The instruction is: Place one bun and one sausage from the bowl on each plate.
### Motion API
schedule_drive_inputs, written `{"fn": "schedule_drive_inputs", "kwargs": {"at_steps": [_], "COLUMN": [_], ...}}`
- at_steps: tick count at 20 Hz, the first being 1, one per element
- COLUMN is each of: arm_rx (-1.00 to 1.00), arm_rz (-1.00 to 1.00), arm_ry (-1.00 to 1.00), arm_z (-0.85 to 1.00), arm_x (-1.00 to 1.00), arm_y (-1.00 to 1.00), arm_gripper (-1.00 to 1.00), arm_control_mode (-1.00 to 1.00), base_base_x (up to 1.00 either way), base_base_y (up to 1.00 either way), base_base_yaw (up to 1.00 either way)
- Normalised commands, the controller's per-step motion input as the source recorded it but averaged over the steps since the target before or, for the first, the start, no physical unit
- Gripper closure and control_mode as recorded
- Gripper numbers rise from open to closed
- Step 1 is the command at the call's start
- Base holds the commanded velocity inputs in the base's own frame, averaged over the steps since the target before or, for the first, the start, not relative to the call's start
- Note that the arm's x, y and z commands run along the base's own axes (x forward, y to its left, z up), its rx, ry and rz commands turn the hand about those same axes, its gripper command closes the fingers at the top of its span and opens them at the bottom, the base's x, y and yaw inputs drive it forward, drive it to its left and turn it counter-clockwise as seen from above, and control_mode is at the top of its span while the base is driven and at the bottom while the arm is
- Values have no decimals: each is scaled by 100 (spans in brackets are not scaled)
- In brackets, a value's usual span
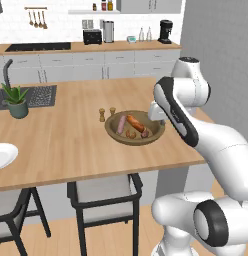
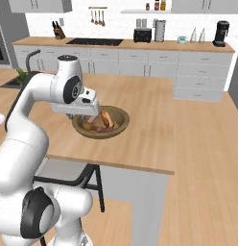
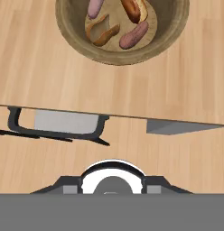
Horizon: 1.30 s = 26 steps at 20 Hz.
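Held up short of the wide shallow brown wooden bowl (image 1: 157, 132), on the robot's side, gripper (image 1: 157, 112) shows its two fingers spread apart; nothing seen held.

Bowl sits on the wooden island counter (image 1: 71, 140) near its front edge, with both sausages and both buns inside. From the hand camera, lies ahead, toward the top of the picture; calls, at a guess, for a short reach forward and down. Reddish-brown stubby sausage (image 1: 136, 123) lies by the near wall, at right; long orange-brown bun runs diagonally across the bowl's middle; pale pink sausage (image 1: 121, 123) lies just left of it, pointing more nearly away from the robot. Small golden-brown lumpy bun (image 1: 130, 133) rests against the near wall.

Left base view offers the plain white round plate (image 1: 3, 155), well apart at the far left, and the pair of small wooden shakers (image 1: 107, 114) just behind the bowl. Hand view adds the dark-framed stool (image 3: 59, 126) below the counter edge.
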Motion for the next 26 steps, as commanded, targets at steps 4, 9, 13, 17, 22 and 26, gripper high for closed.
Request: {"fn": "schedule_drive_inputs", "kwargs": {"at_steps": [4,9,13,17,22,26], "arm_rx": [0,0,2,8,3,0], "arm_rz": [1,-5,-20,-22,-20,-22], "arm_ry": [1,9,25,26,16,19], "arm_z": [0,-1,-14,-48,-71,-61], "arm_x": [17,61,51,39,56,53], "arm_y": [29,63,26,0,-10,-3], "arm_gripper": [-100,-100,-100,-100,-100,-100], "arm_control_mode": [-100,-100,-100,-100,-100,-100], "base_base_x": [0,0,0,0,0,0], "base_base_y": [0,0,0,0,0,0], "base_base_yaw": [0,0,0,0,0,0]}}
